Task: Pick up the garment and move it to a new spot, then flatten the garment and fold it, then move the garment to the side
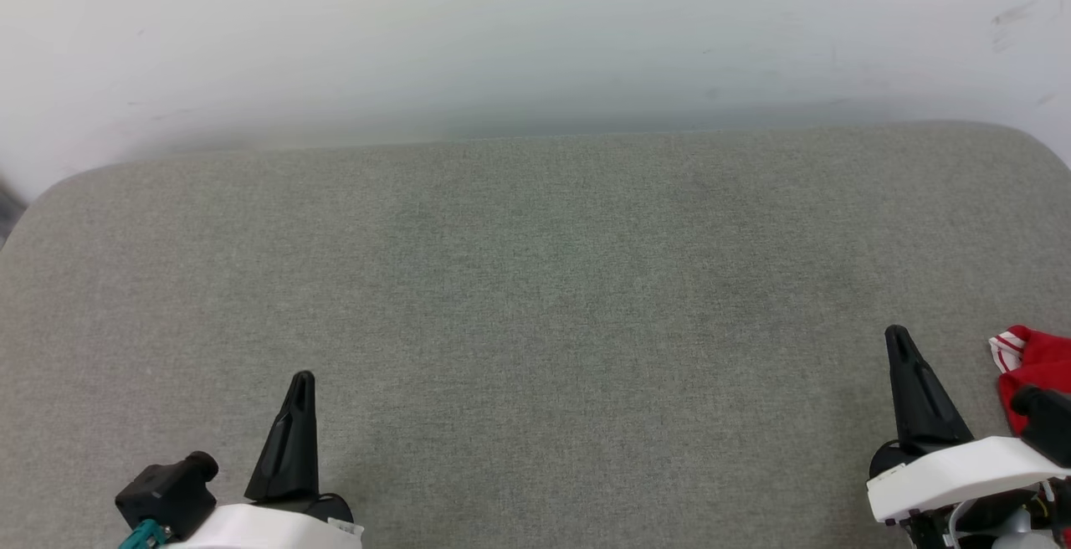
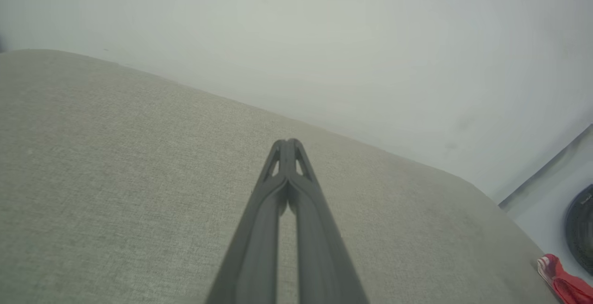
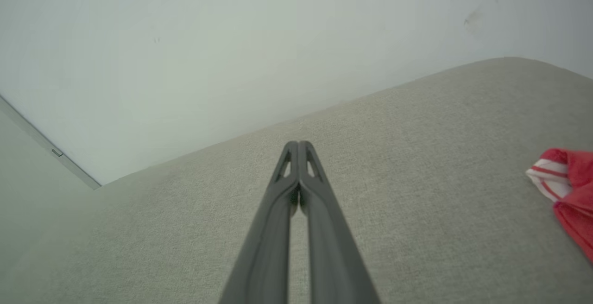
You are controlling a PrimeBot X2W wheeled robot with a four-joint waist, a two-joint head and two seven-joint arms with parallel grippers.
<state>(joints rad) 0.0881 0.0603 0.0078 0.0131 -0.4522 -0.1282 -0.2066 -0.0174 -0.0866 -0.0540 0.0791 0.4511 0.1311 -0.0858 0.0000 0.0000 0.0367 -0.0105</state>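
Observation:
The garment (image 1: 1033, 369) is a bunched red cloth with a red-and-white striped trim, lying at the far right edge of the grey cushioned surface (image 1: 535, 281), mostly cut off by the picture's border. It also peeks in at the lower right of the left wrist view, garment (image 2: 563, 281), and at the right edge of the right wrist view, garment (image 3: 567, 188). My right gripper (image 1: 897, 336) is shut and empty, just left of the garment and apart from it. My left gripper (image 1: 303, 380) is shut and empty at the lower left, far from the garment. Both grippers (image 2: 287, 142) (image 3: 298, 144) show their fingers pressed together.
A pale wall (image 1: 535, 30) rises right behind the cushion's far edge. The cushion's corners round off at the far left and far right. A dark round object (image 2: 581, 227) stands on the floor beyond the cushion's right side.

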